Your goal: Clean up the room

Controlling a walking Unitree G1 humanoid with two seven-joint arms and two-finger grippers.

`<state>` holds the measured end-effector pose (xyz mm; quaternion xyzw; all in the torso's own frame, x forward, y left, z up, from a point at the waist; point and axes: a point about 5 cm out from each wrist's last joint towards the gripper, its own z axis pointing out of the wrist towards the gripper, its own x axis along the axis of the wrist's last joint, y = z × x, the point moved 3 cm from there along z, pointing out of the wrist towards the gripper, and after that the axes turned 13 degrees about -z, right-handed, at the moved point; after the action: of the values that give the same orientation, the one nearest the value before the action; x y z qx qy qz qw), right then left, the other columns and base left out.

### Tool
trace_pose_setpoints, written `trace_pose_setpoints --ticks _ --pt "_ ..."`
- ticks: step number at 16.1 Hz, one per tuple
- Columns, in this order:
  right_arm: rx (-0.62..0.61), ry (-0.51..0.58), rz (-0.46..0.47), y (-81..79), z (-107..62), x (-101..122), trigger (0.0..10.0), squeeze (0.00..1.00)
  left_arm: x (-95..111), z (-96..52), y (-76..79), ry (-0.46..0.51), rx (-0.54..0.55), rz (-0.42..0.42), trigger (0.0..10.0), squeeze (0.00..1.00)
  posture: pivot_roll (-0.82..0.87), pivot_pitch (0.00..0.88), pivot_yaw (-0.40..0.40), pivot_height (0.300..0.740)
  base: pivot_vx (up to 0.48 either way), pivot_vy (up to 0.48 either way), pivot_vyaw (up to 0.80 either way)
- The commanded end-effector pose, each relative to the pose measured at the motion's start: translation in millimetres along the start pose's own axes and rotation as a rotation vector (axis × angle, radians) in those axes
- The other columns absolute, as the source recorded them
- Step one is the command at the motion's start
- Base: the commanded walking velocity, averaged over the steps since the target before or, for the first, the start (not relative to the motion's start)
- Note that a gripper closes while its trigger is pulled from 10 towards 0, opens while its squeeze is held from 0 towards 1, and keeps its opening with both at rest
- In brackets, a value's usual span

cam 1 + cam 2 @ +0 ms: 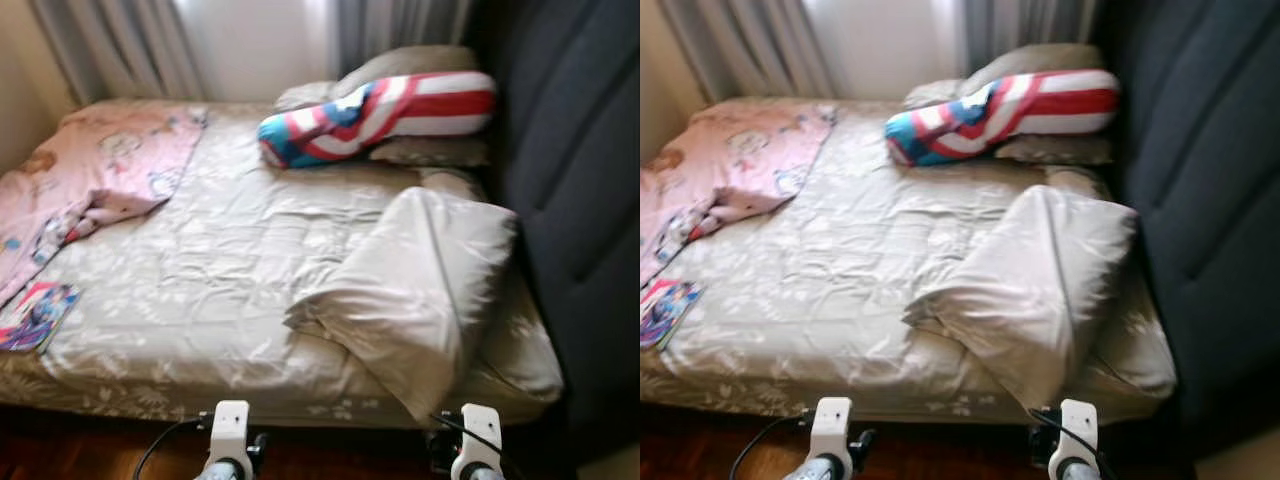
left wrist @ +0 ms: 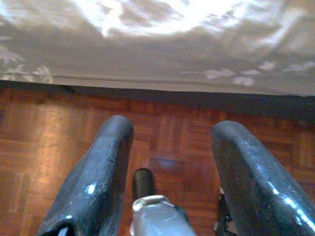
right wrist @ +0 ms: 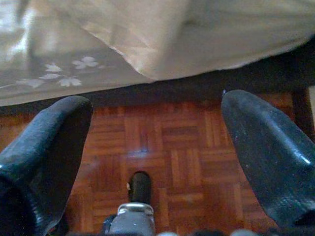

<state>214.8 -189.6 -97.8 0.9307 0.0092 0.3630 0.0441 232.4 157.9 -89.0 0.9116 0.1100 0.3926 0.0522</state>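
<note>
Left gripper (image 2: pixel 170 162) spread wide, holding nothing, low over parquet floor (image 2: pixel 44 142); right gripper (image 3: pixel 152 147) likewise parted and bare. Just ahead of both, the bed's (image 1: pixel 250 290) hanging edge. Beyond the right fingers (image 3: pixel 266 152), a slumped beige pillow (image 1: pixel 420 290), one corner drooping over the edge. Further off, striped bolster (image 1: pixel 380 115); far beyond the left fingers (image 2: pixel 93 172), pink blanket (image 1: pixel 100 170) and possibly a magazine (image 1: pixel 35 315), too blurred to confirm. Risk: grabbing the pillow's overhanging corner alone could drag the sheet along, or tip the pillow onto the floor.
</note>
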Motion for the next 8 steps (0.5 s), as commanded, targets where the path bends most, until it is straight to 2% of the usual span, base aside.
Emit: trace_pose_setpoints --ticks 1,8 --pt "0.009 0.003 -0.004 -2.0 0.1 0.5 10.0 0.00 -6.9 -1.8 -3.3 -0.026 0.007 0.002 10.0 0.00 0.03 0.009 -0.015 0.740 0.296 0.000 0.00" --pt "0.013 0.021 0.002 -2.6 0.7 4.6 10.0 0.00 1.5 -0.7 0.7 0.022 -0.018 0.013 10.0 0.00 0.03 0.000 -0.016 0.740 0.306 0.000 0.00"
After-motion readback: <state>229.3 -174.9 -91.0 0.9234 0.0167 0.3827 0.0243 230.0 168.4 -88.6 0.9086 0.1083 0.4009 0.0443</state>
